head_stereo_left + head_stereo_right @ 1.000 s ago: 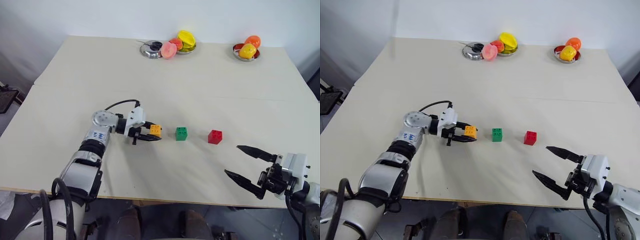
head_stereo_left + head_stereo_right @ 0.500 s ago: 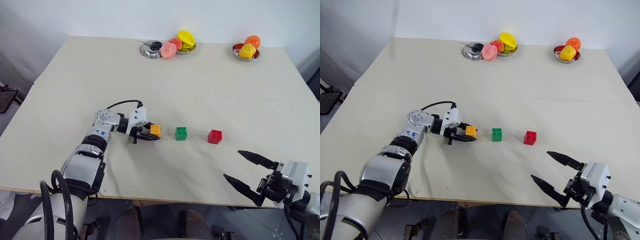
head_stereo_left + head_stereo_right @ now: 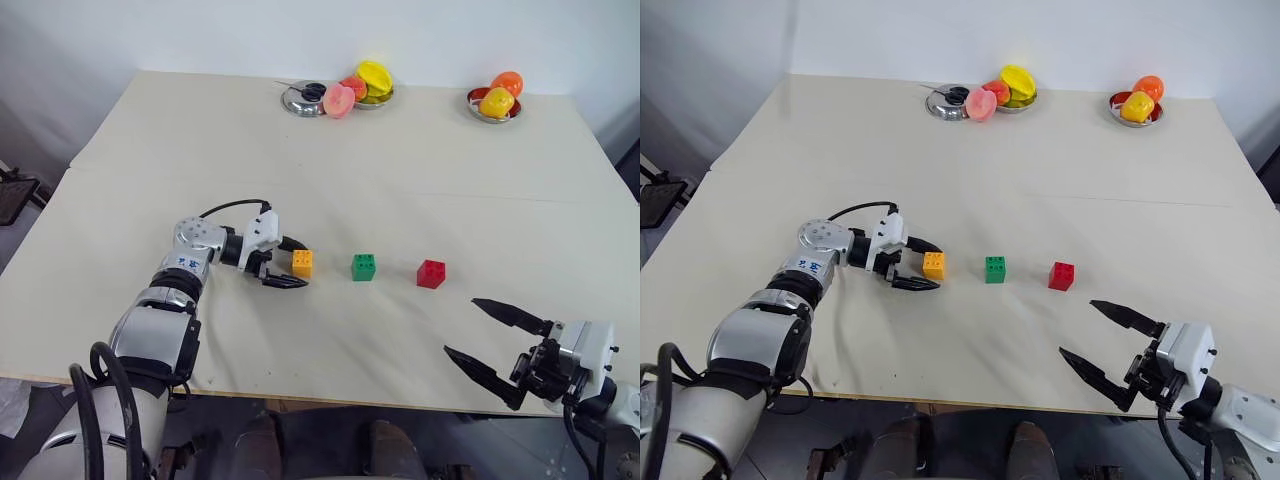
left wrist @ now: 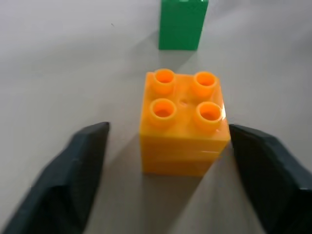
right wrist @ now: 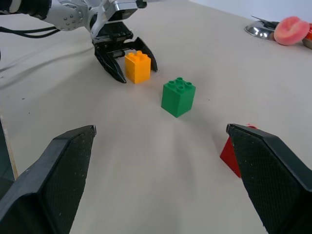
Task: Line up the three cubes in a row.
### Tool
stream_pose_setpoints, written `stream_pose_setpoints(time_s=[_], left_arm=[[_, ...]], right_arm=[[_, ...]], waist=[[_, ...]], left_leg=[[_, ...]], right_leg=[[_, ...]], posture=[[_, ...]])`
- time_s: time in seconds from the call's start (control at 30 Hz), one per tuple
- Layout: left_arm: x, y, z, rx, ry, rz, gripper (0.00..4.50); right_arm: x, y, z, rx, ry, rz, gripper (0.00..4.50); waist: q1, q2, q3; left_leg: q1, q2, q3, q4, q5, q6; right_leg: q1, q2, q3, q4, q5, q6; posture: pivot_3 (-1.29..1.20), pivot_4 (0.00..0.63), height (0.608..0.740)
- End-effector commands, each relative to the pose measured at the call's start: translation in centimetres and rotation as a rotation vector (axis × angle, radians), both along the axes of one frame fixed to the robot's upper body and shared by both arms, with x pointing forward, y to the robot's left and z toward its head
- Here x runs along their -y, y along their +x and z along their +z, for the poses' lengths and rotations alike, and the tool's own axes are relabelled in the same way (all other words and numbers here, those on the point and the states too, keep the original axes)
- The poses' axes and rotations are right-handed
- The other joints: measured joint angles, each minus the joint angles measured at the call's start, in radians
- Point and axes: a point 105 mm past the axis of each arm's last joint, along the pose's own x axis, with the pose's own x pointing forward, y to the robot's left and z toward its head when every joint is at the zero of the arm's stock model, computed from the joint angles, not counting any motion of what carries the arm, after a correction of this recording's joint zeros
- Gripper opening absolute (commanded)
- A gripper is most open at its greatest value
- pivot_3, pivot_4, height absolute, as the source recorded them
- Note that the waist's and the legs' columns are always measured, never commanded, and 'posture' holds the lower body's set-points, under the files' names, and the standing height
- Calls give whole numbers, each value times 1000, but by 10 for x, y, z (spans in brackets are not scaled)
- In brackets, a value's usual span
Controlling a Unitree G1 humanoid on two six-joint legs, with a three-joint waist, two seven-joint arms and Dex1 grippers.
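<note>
Beige table (image 3: 420,180) against a white wall, one tabletop, cubes sitting nearer its near edge than its far one.

Two arms. Left gripper (image 3: 290,263) lies low on the table, fingers spread wide, one on each side of the orange-yellow cube (image 3: 302,263), clear gap on the left side only in the left wrist view, so no grip on it. Right gripper (image 3: 495,340) hovers at the near right corner, also wide, holding nothing, well apart from the cubes.

Three metal bowls along the far edge: bowl of toy fruit (image 3: 372,99) past centre, a small bowl (image 3: 296,100) touching-close beside it with something dark inside and a pink fruit piece (image 3: 337,100) leaning at it, and a third bowl (image 3: 481,110) with two round fruits toward the far right corner.

Three cubes, one each: orange-yellow, green cube (image 3: 363,267), red cube (image 3: 430,274). All upright, studs up, roughly in one line parallel to the near edge, with even-looking spacing.

Judgement: the row looks done. The step in hand is the release and retreat. To do it well, pull the left gripper straight back along its own axis with fingers kept wide and no sideways sweep, else a fingertip clips the orange-yellow cube out of line.
</note>
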Motion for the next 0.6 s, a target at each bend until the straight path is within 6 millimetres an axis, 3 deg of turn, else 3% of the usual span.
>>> stream_pose_setpoints(time_s=[0.03, 0.27, 0.37, 0.47, 0.6], left_arm=[[-7, 1, 19, 76, -33, -22, 4470], [-75, -26, 27, 66, -43, -19, 4470], [-115, -43, 27, 83, -61, 100, 4470], [-142, -60, 31, 127, -70, 245, 4470], [-153, -72, 43, 151, -156, 379, 4470]], right_arm=[[0, -1, 4, 29, -1, 12, 4500], [22, -3, 0, -5, -48, 17, 4500], [42, -3, -2, -23, -111, 18, 4500], [65, -1, -8, -49, -157, 10, 4500], [84, 12, -6, -24, -139, -16, 4500]], waist=[[0, 0, 0], [-14, 0, 0], [-23, 1, 0], [-26, 0, 0], [-19, 0, 0]], left_leg=[[0, 0, 0, 0, 0, 0], [1, 0, 1, -2, 0, 0], [1, 0, 1, -2, 0, 0], [1, 0, 1, -2, 0, 1], [1, 1, 1, 0, 0, 1]], right_leg=[[0, 0, 0, 0, 0, 0], [-1, 0, 1, 1, 0, 0], [0, 0, 2, 4, 0, 0], [0, 0, 2, 4, 0, 0], [1, 0, 2, 2, 0, 0]], posture=[[0, 150, 740], [0, 150, 740], [0, 150, 740], [0, 150, 740], [0, 150, 740]])
